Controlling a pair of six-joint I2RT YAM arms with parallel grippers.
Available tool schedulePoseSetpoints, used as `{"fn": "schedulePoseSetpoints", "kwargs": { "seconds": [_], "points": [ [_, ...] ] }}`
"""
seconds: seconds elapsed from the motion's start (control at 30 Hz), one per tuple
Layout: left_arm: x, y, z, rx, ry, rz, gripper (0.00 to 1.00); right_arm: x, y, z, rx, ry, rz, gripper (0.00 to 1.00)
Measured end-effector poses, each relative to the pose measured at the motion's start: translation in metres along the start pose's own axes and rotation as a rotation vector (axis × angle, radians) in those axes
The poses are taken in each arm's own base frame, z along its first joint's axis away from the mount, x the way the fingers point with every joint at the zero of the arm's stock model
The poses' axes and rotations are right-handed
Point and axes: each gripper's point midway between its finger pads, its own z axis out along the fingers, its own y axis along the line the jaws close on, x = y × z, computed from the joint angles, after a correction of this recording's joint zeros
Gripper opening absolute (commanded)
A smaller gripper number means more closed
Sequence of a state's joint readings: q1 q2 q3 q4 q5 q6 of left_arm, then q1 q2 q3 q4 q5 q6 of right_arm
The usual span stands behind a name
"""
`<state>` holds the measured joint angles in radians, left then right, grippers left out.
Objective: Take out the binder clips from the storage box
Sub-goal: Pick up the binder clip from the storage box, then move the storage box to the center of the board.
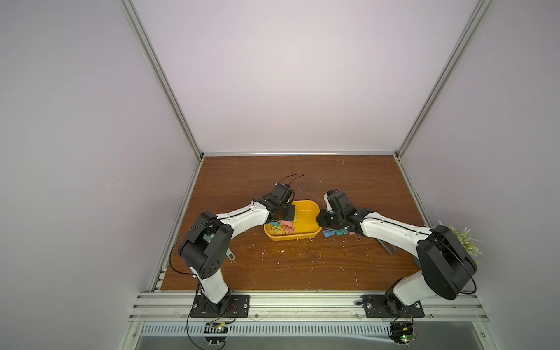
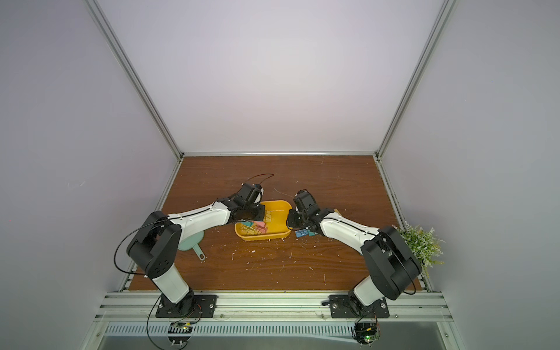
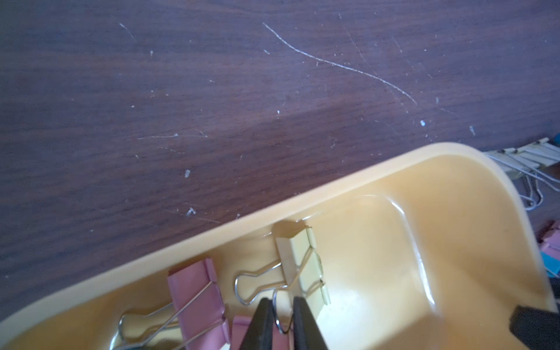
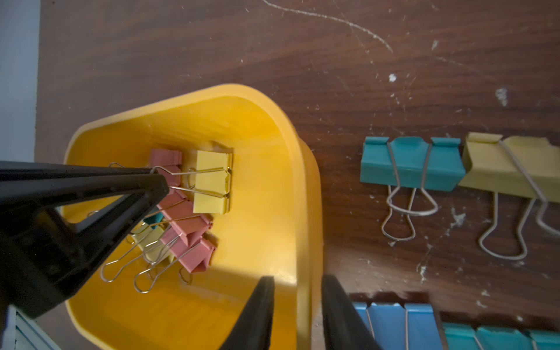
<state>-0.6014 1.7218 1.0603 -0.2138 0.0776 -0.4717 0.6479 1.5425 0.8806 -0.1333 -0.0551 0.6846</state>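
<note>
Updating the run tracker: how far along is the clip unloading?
Done: at least four clips lie on the table beside the tray. In hand: the left gripper pinches the wire handle of a yellow clip, not yet lifted off the tray floor; the right gripper straddles the tray's wall. Left: a pile of pink, yellow and teal clips inside. Roughly halfway.

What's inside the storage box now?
In the storage box: pink clips, a teal clip, a pale clip, and the yellow clip the left gripper pinches. That gripper covers part of the pile.
</note>
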Motion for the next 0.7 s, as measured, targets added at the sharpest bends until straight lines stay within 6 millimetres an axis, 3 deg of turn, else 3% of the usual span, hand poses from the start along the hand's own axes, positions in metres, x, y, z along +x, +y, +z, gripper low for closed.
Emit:
{"fn": "schedulePoseSetpoints", "kwargs": {
  "seconds": [0.23, 0.47, 0.7],
  "points": [
    [-0.008, -0.01, -0.001, 0.047, -0.022, 0.008, 0.01, -0.004, 0.002, 0.002, 0.002, -0.005, 0.001, 0.21],
    [-0.015, -0.016, -0.003, 0.07, -0.035, 0.008, 0.0, -0.007, -0.002, 0.003, 0.022, -0.021, 0.03, 0.1],
    [-0.033, -0.024, -0.009, 0.107, -0.077, 0.005, 0.0, -0.016, 0.0, 0.011, 0.019, -0.059, 0.09, 0.07]
  ]
}}
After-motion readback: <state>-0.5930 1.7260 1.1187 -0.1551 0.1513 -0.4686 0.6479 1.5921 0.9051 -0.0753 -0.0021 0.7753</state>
